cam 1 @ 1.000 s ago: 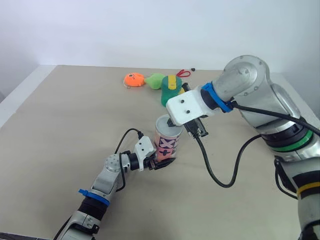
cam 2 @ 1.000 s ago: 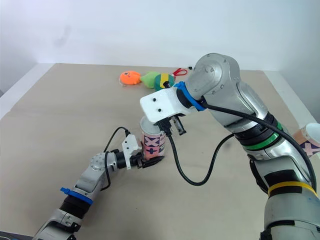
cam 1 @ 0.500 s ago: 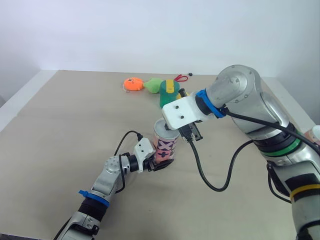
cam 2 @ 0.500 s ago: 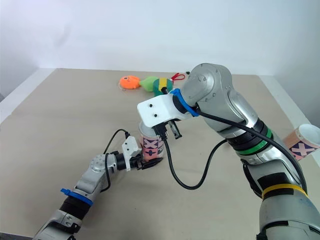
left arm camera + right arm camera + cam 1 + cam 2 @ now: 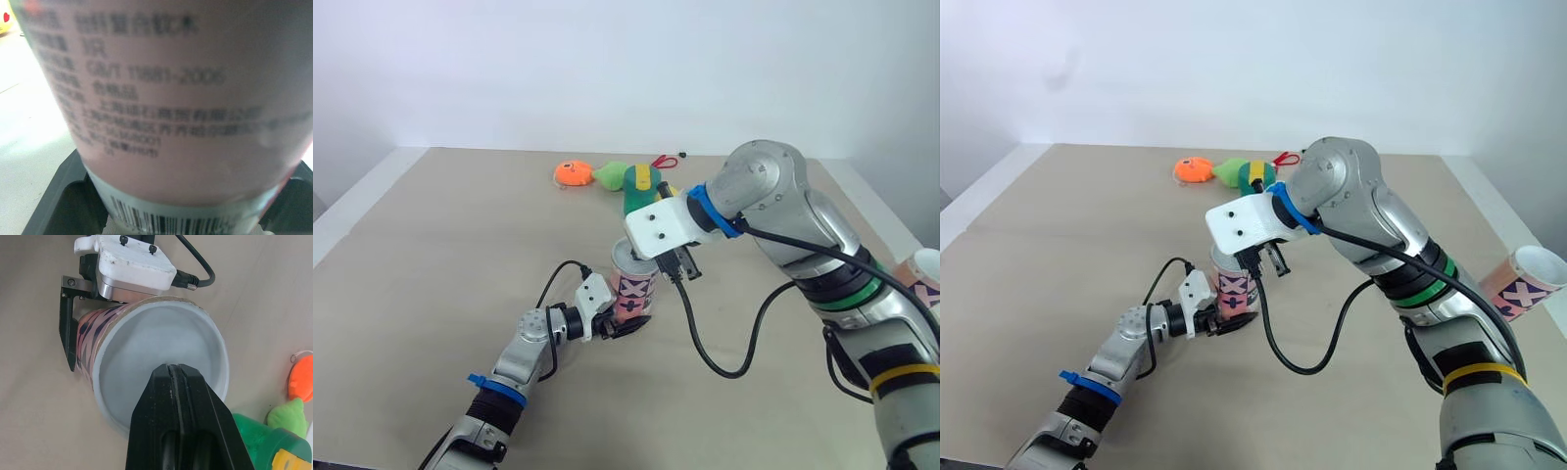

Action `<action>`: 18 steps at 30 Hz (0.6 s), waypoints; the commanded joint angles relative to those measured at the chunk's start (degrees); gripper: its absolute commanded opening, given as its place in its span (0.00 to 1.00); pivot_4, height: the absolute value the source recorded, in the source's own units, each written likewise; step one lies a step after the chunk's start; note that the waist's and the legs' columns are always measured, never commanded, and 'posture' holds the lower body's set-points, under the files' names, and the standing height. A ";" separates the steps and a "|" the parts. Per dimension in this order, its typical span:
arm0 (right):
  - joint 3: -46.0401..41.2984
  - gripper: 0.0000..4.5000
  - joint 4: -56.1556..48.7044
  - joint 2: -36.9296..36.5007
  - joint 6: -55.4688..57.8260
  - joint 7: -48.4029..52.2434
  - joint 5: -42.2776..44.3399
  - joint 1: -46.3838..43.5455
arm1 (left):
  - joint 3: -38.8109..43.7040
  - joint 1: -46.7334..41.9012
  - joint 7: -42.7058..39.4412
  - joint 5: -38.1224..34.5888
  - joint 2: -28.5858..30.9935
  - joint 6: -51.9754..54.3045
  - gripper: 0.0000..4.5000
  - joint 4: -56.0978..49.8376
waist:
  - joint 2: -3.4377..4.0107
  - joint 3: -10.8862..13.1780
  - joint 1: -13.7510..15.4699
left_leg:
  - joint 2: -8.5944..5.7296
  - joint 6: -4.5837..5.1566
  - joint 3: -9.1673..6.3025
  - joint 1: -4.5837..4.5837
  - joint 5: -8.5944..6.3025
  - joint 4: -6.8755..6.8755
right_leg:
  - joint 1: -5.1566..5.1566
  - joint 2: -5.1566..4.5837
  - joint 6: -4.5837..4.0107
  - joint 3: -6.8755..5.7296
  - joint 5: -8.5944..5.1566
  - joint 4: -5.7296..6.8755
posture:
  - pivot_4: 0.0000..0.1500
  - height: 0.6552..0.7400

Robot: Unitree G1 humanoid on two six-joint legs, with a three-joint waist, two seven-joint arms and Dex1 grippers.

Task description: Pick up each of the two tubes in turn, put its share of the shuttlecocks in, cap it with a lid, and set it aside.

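1. Counter (image 5: 431,255): beige and flat, carries everything here.
2. Right gripper (image 5: 173,369): its fingers are pressed together with nothing between them. The tip is at the lid on top of the tube, near the middle.
3. Tube (image 5: 634,287): pink with a dark pattern, roughly upright, with a lid on its top end. Its lower end sits between the left fingers and its lid is right under the right fingers. The lid is pale. Can't tell if the base touches the counter.
4. Left gripper (image 5: 625,323): its fingers (image 5: 58,196) are clamped on the tube's bottom section, one on each side.
5. Second tube (image 5: 1525,284): same pattern, open end up and tilted, well apart from both sets of fingers on the right side.
6. Green toy (image 5: 641,186): has a yellow band and sits just beyond the right fingers.
7. Orange toy (image 5: 573,174): lies past the green toy, farther from the fingers.
8. Small red object (image 5: 664,161): lies at the far edge; too small to identify.
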 commanded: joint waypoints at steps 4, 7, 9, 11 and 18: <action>10.74 0.01 6.07 1.93 1.01 4.27 -0.78 9.12 | -1.38 0.86 -0.29 0.86 0.19 1.41 0.72 1.52 | -0.11 -0.32 -0.03 | 0.11 -0.11 0.00 0.14 -0.08 0.00 | 0.10 0.06 -0.12 -0.02 -0.09 0.00 | 1.00 1.00; 11.31 0.01 6.71 2.45 1.34 4.29 -0.44 9.96 | -1.37 0.90 -0.31 0.85 0.25 1.40 0.72 1.45 | -0.12 -0.33 -0.04 | 0.16 -0.36 0.00 0.49 -0.29 -0.01 | 0.41 -0.09 -0.18 0.03 -0.24 0.00 | 1.00 1.00; 11.49 0.01 7.16 2.84 1.56 4.29 -0.19 10.41 | -1.38 0.91 -0.34 0.85 0.30 1.39 0.72 1.40 | -0.12 -0.35 -0.04 | 0.20 -0.43 -0.01 0.60 -0.36 -0.03 | 0.50 -0.09 -0.22 0.02 -0.32 0.00 | 1.00 1.00; 11.64 0.01 7.53 3.10 1.81 4.29 0.17 10.69 | -1.38 0.86 -0.35 0.85 0.30 1.39 0.72 1.44 | -0.13 -0.36 -0.05 | 0.25 -0.46 -0.04 0.75 -0.39 -0.06 | 0.65 -0.08 -0.30 0.03 -0.41 0.00 | 1.00 1.00; 11.75 0.01 8.75 4.01 2.17 4.29 0.76 11.62 | -1.39 0.70 -0.40 0.88 0.23 1.32 0.72 1.57 | -0.10 -0.57 -0.04 | 0.32 -0.81 -0.37 0.96 -0.62 -0.08 | 0.98 0.00 -0.38 -0.10 -0.71 0.00 | 1.00 1.00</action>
